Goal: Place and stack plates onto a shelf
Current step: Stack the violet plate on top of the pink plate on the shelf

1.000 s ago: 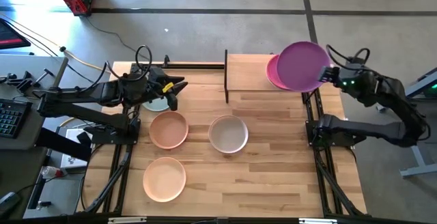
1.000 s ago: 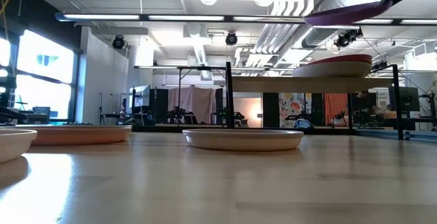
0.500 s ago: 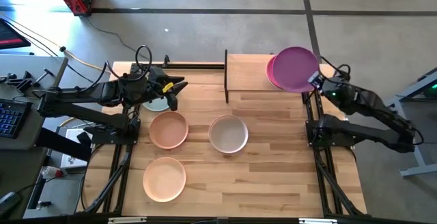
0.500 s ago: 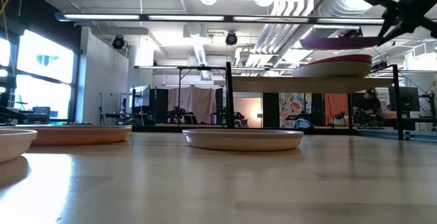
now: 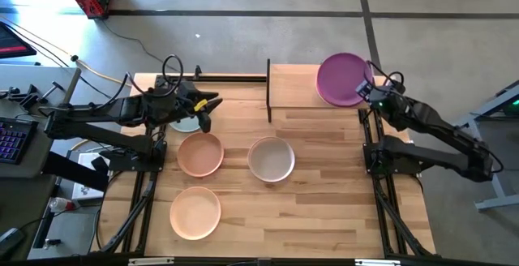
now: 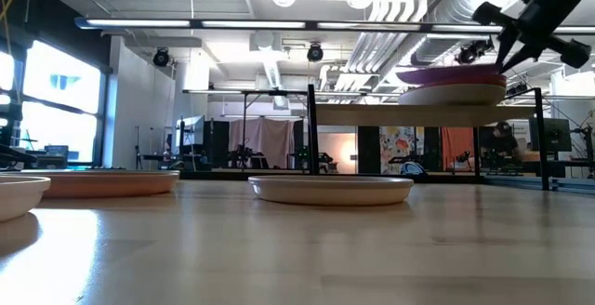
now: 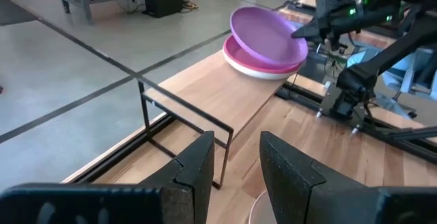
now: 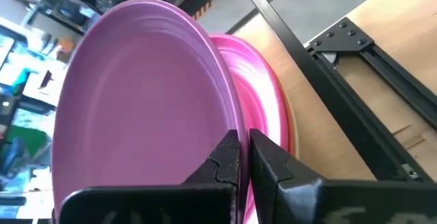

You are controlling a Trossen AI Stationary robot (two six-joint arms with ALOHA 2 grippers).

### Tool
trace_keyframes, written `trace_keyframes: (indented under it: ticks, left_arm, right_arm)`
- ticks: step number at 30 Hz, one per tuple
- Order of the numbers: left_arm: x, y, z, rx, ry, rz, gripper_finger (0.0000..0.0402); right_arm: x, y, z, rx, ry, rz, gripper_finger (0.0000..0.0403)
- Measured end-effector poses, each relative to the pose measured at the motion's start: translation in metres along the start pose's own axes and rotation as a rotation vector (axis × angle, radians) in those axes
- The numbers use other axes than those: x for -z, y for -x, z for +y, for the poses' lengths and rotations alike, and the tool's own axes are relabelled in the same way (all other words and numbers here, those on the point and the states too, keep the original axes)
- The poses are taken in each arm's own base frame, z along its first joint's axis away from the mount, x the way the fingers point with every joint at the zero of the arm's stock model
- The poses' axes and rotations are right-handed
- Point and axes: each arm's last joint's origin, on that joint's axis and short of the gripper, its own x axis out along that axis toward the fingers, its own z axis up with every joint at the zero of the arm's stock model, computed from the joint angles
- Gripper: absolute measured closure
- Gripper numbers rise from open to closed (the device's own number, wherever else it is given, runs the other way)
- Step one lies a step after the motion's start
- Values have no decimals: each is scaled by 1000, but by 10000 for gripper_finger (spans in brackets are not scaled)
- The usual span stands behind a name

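Note:
The purple plate (image 5: 344,79) is over the magenta plate (image 7: 263,65), which lies flat at the right end of the shelf (image 5: 293,86). My right gripper (image 5: 370,93) is shut on the purple plate, at the shelf's right edge. Whether the purple plate touches the magenta one I cannot tell. My left gripper (image 5: 208,112) hangs open and empty above the table's far left, over a pale plate (image 5: 185,124) that the arm half hides. Three more plates rest on the tabletop: a terracotta one (image 5: 200,154), a cream one (image 5: 271,159) and a pale peach one (image 5: 195,212). My right gripper pinches the purple plate's rim (image 8: 228,118) between its two fingers, on the side toward the table's right edge. The fingers (image 8: 268,162) come in from the right, slanting down. In the left wrist view the plate is tilted, its side away from the fingers higher (image 7: 239,18).
A black frame post (image 5: 268,92) stands at the shelf's left end. Black rails (image 5: 381,185) run along the table's right side under my right arm. The left half of the shelf board is bare wood. Bare tabletop lies at the near right.
My right gripper has come down and toward the shelf, rolling its wrist. The purple plate, held high and mildly tilted partly past the shelf's right end before, now lies low and nearly level over the magenta plate.

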Motion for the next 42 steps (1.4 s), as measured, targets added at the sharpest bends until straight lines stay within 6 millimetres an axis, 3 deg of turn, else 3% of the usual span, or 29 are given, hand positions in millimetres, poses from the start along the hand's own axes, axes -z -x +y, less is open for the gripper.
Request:
trace_keyframes:
  ticks: [15,29,42]
  left_arm:
    - [1,0,0,-3,-5,9,293]
    - [1,0,0,-2,-4,8,293]
    - [1,0,0,-2,21,8,293]
  right_arm:
    - [-4,-6,1,26,18,26,401]
    - [-6,-5,1,16,22,19,305]
    - [-16,15,-7,-139,-14,32,292]
